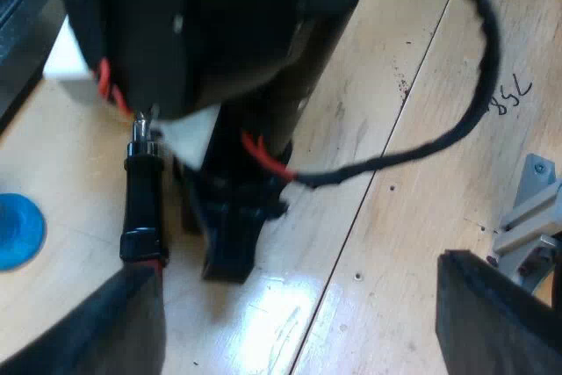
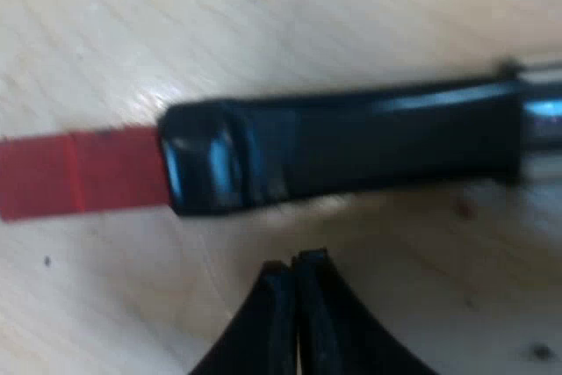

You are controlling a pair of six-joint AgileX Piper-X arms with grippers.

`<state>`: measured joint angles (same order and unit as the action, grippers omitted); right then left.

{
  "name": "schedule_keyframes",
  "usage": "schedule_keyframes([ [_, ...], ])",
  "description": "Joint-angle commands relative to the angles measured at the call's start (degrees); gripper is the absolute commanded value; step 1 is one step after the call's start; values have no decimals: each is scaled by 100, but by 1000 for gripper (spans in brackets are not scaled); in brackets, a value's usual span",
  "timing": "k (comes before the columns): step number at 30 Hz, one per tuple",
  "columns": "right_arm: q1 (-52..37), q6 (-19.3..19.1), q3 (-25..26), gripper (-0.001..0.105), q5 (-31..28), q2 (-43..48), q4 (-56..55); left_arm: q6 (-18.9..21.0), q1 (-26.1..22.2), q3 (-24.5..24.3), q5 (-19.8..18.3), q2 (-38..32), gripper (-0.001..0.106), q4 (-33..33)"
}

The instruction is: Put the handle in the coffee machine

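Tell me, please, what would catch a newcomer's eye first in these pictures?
The dark handle with its red end lies flat on the wooden table, and my right gripper sits close beside it, fingers pressed together and not on it. A blue tamper rests on the table near the handle, while my left gripper hangs open above the table.

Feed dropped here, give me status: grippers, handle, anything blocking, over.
Left gripper open, empty, over table. Right gripper shut, empty, down beside the handle. Handle lies loose on table, red end showing. Blue tamper nearby, not touching.
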<state>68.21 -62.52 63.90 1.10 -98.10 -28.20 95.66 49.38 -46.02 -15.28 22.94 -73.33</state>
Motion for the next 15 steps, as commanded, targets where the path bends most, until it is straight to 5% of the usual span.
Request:
schedule_keyframes([
  [1,11,-57,23,0,-163,403,-666,33,25,-34,56,-13,67,34],
  [15,11,-324,23,0,-929,1684,-1980,33,25,-34,56,-13,67,39],
])
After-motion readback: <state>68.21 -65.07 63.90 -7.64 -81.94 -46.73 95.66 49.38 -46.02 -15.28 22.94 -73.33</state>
